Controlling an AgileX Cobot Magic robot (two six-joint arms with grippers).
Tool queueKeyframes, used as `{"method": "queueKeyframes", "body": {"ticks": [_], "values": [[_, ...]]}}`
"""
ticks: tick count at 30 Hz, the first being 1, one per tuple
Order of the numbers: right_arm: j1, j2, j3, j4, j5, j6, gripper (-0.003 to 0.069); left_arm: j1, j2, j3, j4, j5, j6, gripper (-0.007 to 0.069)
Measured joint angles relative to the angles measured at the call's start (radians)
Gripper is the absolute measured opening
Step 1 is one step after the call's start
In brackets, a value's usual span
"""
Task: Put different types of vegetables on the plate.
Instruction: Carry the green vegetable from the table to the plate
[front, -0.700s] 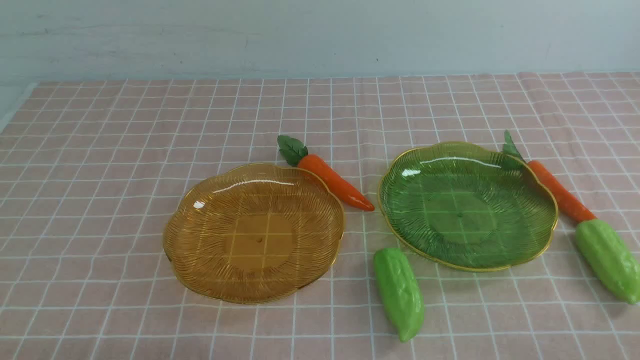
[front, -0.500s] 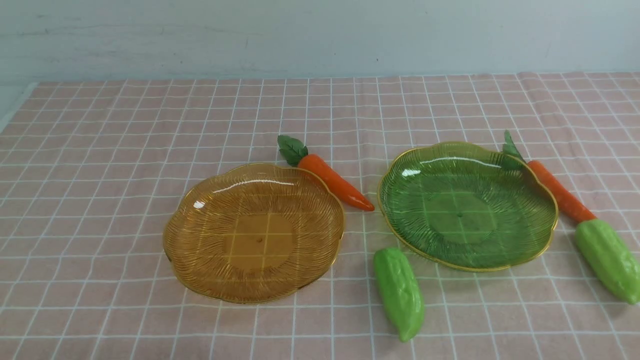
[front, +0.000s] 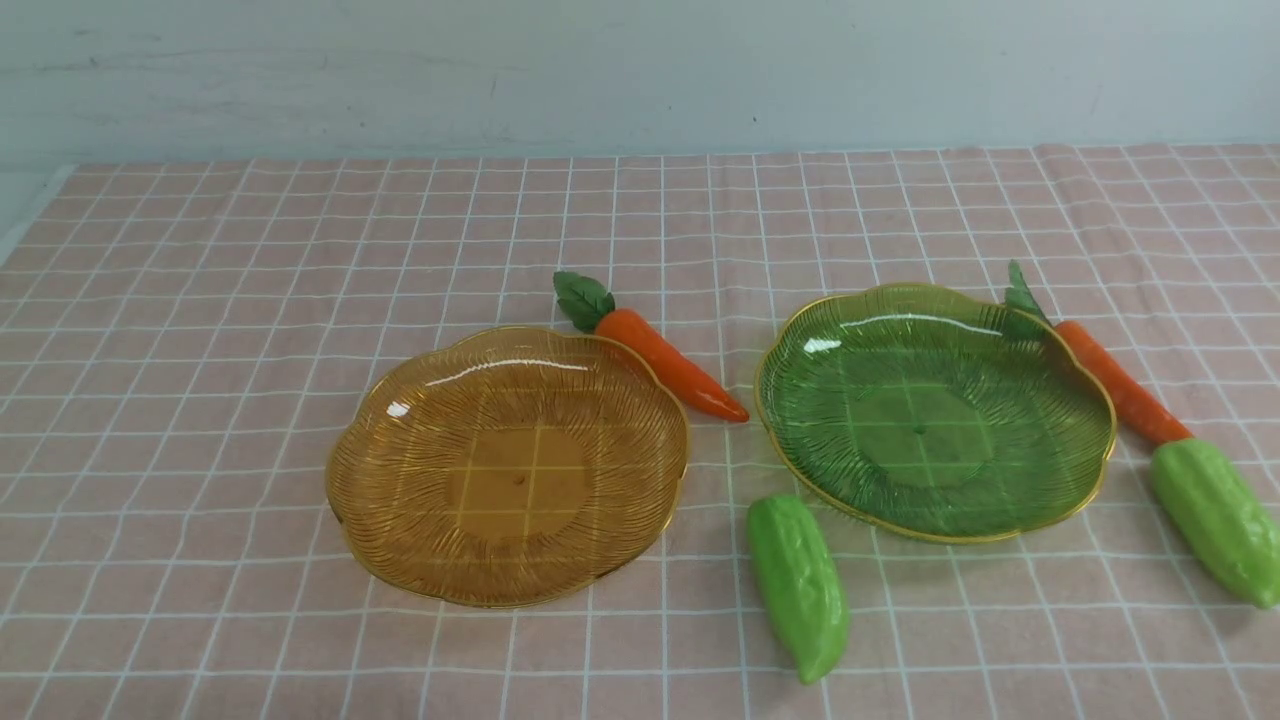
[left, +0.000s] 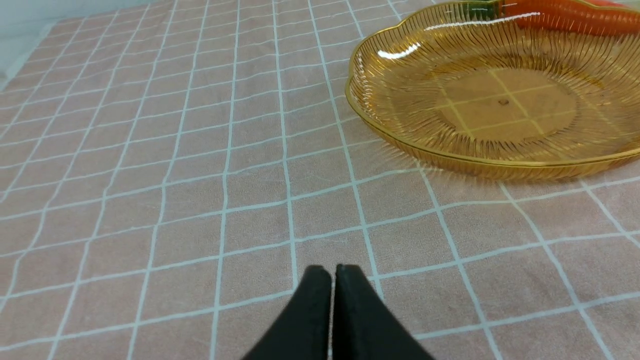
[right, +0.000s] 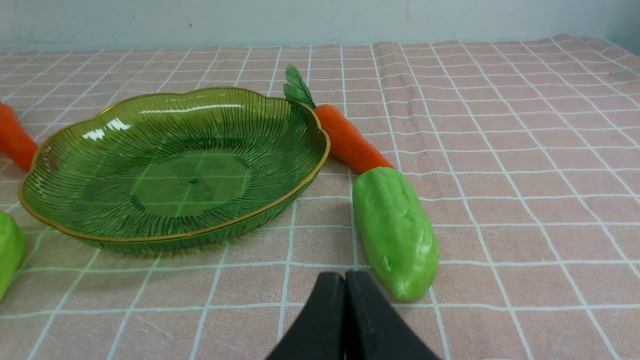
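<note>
Claws (left: 334, 272) shut, cloth (front: 250, 400) open — left of amber plate (front: 400, 560)

2 orange carrots, (front: 672, 364) (front: 1122, 383) leafy and dark green at the far end, lie slantwise toward the table's right edge. 2 glossy, ridged green gourds (front: 798, 588) (front: 1215, 522) lie nearer the table's near edge, the rightmost by its near right corner, their pointed ends facing that near edge.

In the left wrist view, the picture edge cuts the oval amber ribbed plastic plate (left: 510, 105). In the right wrist view, 1 glossy light-green ridged gourd (right: 7, 250) is cut too.
</note>
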Motion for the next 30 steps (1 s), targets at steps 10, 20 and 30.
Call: {"method": "queueKeyframes", "body": {"ticks": [10,20,30], "values": [[0.000,0.000,0.000,-0.003,0.000,0.000,-0.0017,0.000,0.000,0.003,-0.505,-0.233,-0.209,-0.0003],[0.000,0.000,0.004,0.264,-0.192,0.133,-0.0017,0.000,0.000,-0.004,-0.806,-0.513,-0.215,-0.0003],[0.000,0.000,0.005,0.657,-0.340,0.249,-0.0017,0.000,0.032,-0.299,-0.733,-0.284,-0.078,-0.0003]]}}
